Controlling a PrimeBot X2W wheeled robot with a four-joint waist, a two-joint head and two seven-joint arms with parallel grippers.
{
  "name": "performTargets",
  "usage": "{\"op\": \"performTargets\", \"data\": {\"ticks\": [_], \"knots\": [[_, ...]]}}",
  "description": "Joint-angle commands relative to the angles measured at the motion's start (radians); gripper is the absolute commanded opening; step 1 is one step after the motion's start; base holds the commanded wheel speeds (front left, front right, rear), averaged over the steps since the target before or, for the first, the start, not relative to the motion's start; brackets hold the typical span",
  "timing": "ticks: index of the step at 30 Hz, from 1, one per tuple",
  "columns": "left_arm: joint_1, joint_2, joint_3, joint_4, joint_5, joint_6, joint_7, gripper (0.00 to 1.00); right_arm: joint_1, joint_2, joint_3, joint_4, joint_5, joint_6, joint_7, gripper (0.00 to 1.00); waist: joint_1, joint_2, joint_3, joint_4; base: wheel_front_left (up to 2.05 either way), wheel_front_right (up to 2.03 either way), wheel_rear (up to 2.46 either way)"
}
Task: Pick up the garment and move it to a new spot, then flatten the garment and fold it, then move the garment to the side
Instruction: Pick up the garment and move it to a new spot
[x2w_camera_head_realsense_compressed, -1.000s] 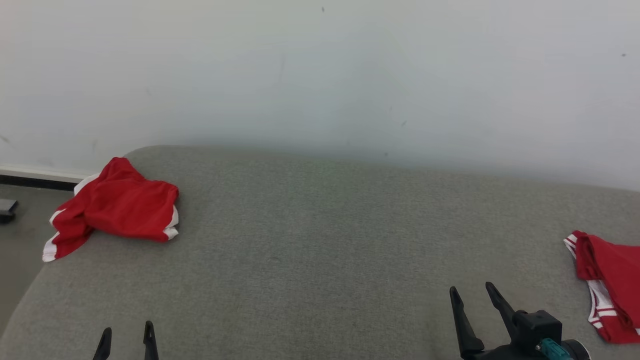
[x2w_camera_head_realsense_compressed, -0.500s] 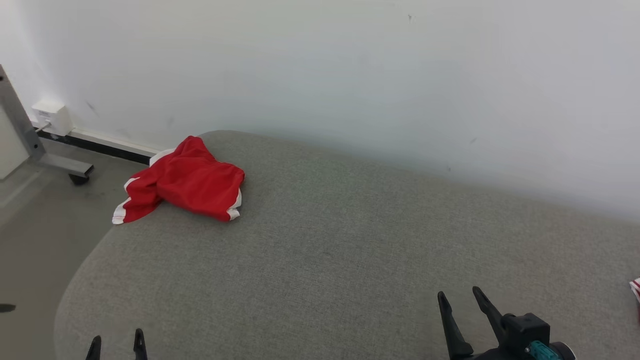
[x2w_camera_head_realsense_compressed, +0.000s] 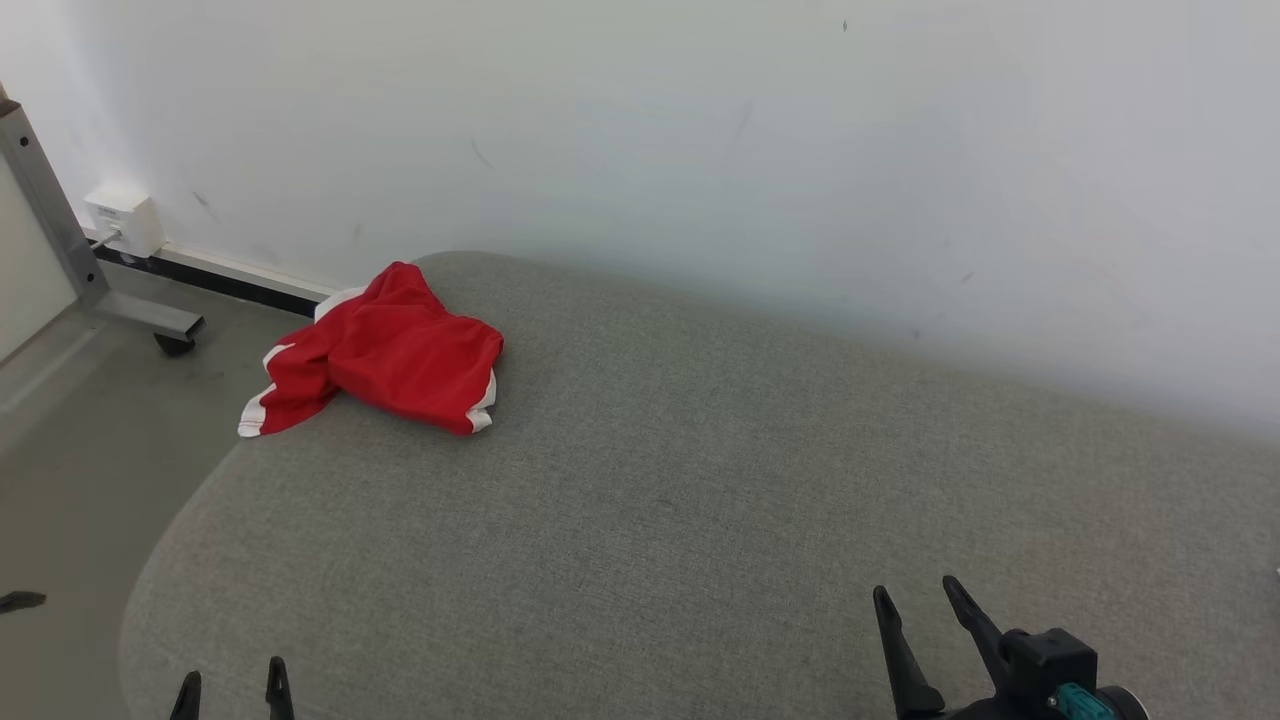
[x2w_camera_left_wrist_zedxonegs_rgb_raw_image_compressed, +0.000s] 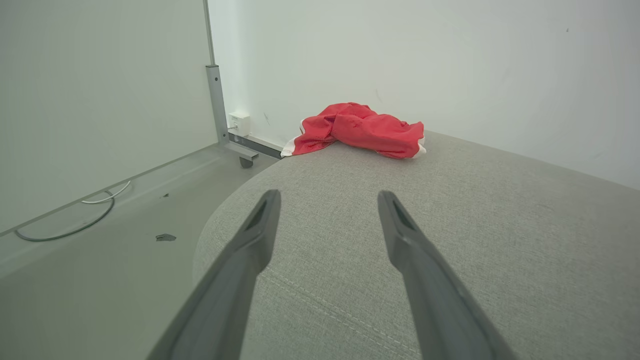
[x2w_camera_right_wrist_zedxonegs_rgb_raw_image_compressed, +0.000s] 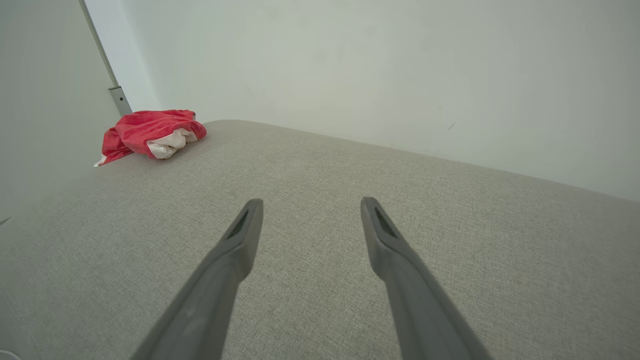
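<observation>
A crumpled red garment (x2w_camera_head_realsense_compressed: 390, 350) with white trim lies at the far left corner of the grey cushioned surface (x2w_camera_head_realsense_compressed: 700, 500), one end drooping over the edge. It also appears far ahead in the left wrist view as the garment (x2w_camera_left_wrist_zedxonegs_rgb_raw_image_compressed: 362, 131) and at the upper left in the right wrist view as the garment (x2w_camera_right_wrist_zedxonegs_rgb_raw_image_compressed: 147, 134). My left gripper (x2w_camera_head_realsense_compressed: 228, 685) sits at the bottom left, open and empty, well short of the garment. At the bottom right my right gripper (x2w_camera_head_realsense_compressed: 918, 605) is open too, nothing between its fingers.
A white wall (x2w_camera_head_realsense_compressed: 700, 150) runs behind the surface. To the left the floor (x2w_camera_head_realsense_compressed: 70, 450) drops away, with a metal frame leg on a caster (x2w_camera_head_realsense_compressed: 150, 325), a white wall box (x2w_camera_head_realsense_compressed: 125, 222) and a cable (x2w_camera_left_wrist_zedxonegs_rgb_raw_image_compressed: 75, 220) lying on the floor.
The head camera has swung left, so the red garment now sits nearer the middle and a second red garment at the right edge has left the picture. Both grippers stay open.
</observation>
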Motion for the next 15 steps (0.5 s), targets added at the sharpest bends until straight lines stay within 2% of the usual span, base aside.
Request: {"op": "performTargets", "data": {"ticks": [1, 8, 15], "knots": [[0.005, 0.003, 0.000, -0.002, 0.000, 0.003, 0.000, 1.00, -0.003, 0.001, -0.003, -0.003, 0.001, -0.003, -0.004, 1.00, -0.0001, 0.0000, 0.002, -0.002, 0.00, 0.00, 0.00], [-0.017, 0.018, -0.002, 0.014, -0.001, -0.008, 0.000, 1.00, -0.003, 0.001, 0.006, -0.011, -0.004, -0.003, -0.003, 1.00, -0.0001, 0.0000, 0.025, -0.016, 0.00, 0.00, 0.00], [-0.136, 0.067, -0.016, 0.113, -0.010, -0.031, 0.062, 1.00, -0.027, 0.000, 0.025, -0.040, -0.028, -0.003, 0.016, 1.00, -0.0001, 0.0000, 0.090, -0.057, 0.00, 0.00, 0.00]]}}
